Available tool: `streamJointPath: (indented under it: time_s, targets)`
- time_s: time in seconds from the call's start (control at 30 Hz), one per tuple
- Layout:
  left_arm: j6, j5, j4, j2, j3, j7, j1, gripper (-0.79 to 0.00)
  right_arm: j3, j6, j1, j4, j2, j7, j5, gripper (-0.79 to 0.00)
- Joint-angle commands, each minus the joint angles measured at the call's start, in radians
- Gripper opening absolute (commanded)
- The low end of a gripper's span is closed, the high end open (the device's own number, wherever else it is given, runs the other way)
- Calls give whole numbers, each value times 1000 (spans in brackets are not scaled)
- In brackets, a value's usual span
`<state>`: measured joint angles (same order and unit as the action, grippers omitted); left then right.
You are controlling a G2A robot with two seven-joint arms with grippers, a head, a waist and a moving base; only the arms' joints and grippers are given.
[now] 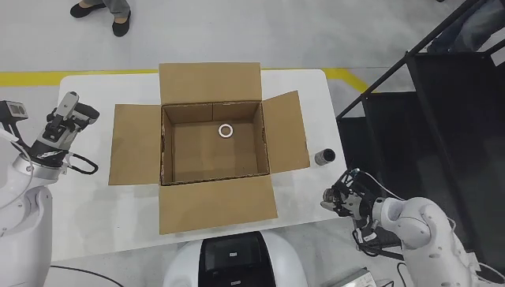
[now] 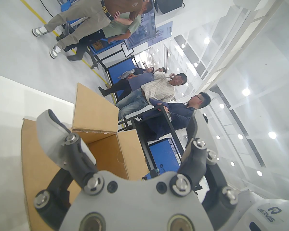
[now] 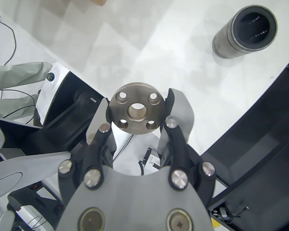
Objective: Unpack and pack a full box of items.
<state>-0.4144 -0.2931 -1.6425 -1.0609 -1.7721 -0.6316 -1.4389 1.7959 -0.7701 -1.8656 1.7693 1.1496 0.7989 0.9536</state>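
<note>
At table's (image 1: 316,98) right front corner, right gripper (image 1: 335,200) clamps metal flange (image 3: 125,102); left of box (image 1: 134,154), left gripper (image 1: 79,107) spread wide, empty.

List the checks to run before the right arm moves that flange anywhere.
1. Grasp: right gripper shut on the metal flange, fingers on opposite edges. Ok.
2. Flaps: all four on the cardboard box folded out, opening unobstructed. Ok.
3. Box floor: only a white ring near the far wall, bare floor beside it. Ok.
4. Other arm: left gripper open, outside the box's left flap. Ok.
5. Path: linear bearing on the table between the right gripper and the box's right flap; clearance above it, cannot tell.
</note>
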Motion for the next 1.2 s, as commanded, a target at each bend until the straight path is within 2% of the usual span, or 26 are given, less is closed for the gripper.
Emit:
streamJointPath:
  time_s: [0.0,0.23,0.5,0.87,1.17]
  targets:
    - [0,0,0,0,0,0,0,0,-18,30,15,-17,-1,-1,39,-785]
    - [0,0,0,0,0,0,0,0,-83,106,71,-86,-5,-25,160,-785]
    - [0,0,0,0,0,0,0,0,-116,191,129,-126,-5,-121,192,-785]
    - [0,0,0,0,0,0,0,0,-205,294,242,-224,-4,-40,236,-785]
    - [0,0,0,0,0,0,0,0,-219,333,250,-235,-10,-34,274,-785]
